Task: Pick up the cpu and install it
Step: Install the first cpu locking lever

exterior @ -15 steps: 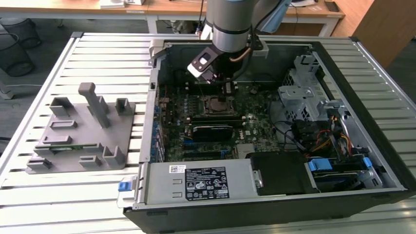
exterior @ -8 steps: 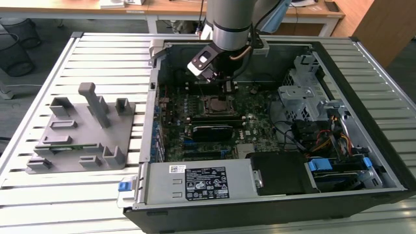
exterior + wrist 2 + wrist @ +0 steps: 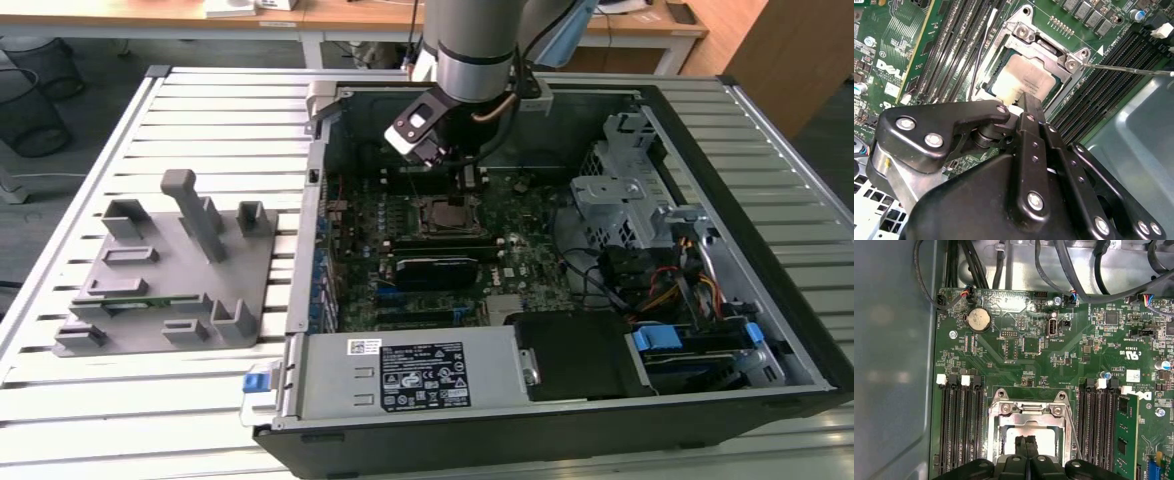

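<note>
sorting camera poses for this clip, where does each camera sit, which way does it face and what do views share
Exterior view: off the arm, raised, looking down into the open computer case; arm and gripper show above the motherboard.
First wrist view: on the arm, looking straight down on the motherboard; shut fingers show over the cpu.
Second wrist view: on the arm, looking obliquely along the gripper's linkage at the cpu in its socket frame.
Shared: all three show the cpu beneath the gripper.
</note>
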You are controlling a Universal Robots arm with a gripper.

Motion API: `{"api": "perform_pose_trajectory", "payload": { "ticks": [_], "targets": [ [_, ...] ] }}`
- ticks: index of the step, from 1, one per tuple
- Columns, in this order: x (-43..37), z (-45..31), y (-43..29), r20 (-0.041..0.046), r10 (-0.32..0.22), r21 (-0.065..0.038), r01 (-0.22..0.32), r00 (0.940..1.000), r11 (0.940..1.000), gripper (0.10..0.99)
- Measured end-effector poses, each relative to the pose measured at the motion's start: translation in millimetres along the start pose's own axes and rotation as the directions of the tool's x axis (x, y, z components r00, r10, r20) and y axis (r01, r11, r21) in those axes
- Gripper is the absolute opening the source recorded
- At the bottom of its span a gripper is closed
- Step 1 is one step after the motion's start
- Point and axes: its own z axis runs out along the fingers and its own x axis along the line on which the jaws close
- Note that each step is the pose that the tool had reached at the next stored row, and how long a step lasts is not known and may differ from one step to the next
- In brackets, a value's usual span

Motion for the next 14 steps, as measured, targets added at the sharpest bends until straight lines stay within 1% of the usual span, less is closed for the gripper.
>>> {"api": "perform_pose_trajectory", "payload": {
  "ticks": [7, 14],
  "targets": [
    [0.0, -0.5, 0.0, 0.0018, 0.000, 0.000, 0.000, 1.0000, 1.0000, 0.106],
    [0.0, -2.7, 0.0, 0.0034, 0.000, 0.000, 0.000, 1.0000, 1.0000, 0.106]
  ]
}}
